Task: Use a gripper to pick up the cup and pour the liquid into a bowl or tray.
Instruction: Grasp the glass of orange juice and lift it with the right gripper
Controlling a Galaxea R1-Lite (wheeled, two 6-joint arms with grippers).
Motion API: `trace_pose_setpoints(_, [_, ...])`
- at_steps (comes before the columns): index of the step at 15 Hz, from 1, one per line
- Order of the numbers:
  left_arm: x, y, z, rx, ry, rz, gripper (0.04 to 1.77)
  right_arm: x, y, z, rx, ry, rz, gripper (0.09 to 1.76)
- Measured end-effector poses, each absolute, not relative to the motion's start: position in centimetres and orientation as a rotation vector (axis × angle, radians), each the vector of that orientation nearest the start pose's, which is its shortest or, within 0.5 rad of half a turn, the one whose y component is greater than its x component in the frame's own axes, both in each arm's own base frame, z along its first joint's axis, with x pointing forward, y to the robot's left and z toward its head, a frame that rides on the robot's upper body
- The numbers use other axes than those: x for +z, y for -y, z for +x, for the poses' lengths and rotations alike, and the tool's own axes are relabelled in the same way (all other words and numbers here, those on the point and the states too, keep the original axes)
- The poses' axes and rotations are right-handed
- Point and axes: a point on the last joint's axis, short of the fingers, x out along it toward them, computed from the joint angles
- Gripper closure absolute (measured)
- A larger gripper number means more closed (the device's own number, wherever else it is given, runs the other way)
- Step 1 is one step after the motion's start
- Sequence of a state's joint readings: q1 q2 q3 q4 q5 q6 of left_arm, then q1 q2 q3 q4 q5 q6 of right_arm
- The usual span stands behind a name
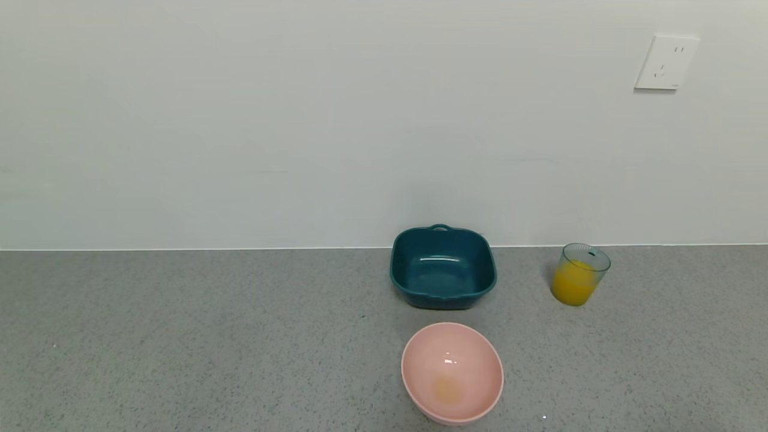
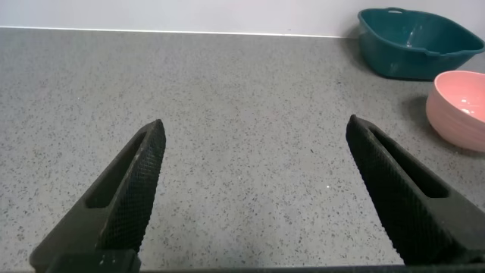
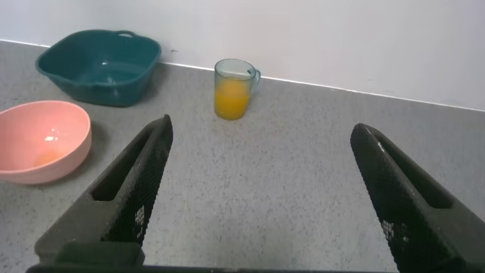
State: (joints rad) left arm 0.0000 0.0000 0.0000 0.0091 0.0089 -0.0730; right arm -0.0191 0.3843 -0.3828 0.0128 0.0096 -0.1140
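The translucent blue-grey cup [image 1: 580,274] stands upright at the back right of the grey counter, about two thirds full of orange-yellow liquid [image 1: 574,283]. The pale pink bowl [image 1: 452,372] sits near the front, with a faint orange smear at its bottom. Neither arm shows in the head view. My right gripper [image 3: 258,155] is open and empty above bare counter; the cup [image 3: 233,89] stands well ahead of it and the pink bowl [image 3: 42,140] off to one side. My left gripper [image 2: 254,144] is open and empty over bare counter, with the pink bowl [image 2: 458,110] at the view's edge.
A dark teal square dish [image 1: 443,267] with a loop handle stands against the white wall, just behind the pink bowl. A wall socket [image 1: 666,62] is high on the right. The counter's left half is bare grey speckled surface.
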Motion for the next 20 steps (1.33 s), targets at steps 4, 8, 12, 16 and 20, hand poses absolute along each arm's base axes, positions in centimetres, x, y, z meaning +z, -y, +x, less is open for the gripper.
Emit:
trace_pose_setpoints(4, [7.5,0.0,-2.3,0.009,-0.009,-0.073,0.09,22.4,0.1,4.6,-0.003,-0.118,-0.100,0.14])
trace_pose_setpoints(8, [7.5,0.0,-2.3,0.009,-0.009,-0.073,0.09,23.3,-0.1,11.3,-0.004,-0.219,-0.085,0.14])
trace_pose_setpoints(12, [7.5,0.0,-2.3,0.009,-0.009,-0.073,0.09,21.2,-2.1,16.5,-0.006,-0.337,-0.049,0.14])
trace_pose_setpoints(16, [7.5,0.0,-2.3,0.009,-0.009,-0.073,0.09,18.4,-4.3,20.5,-0.008,-0.424,-0.029,0.14])
trace_pose_setpoints(20, [7.5,0.0,-2.3,0.009,-0.009,-0.073,0.09,14.8,-5.7,24.2,-0.056,-0.443,0.001,0.14])
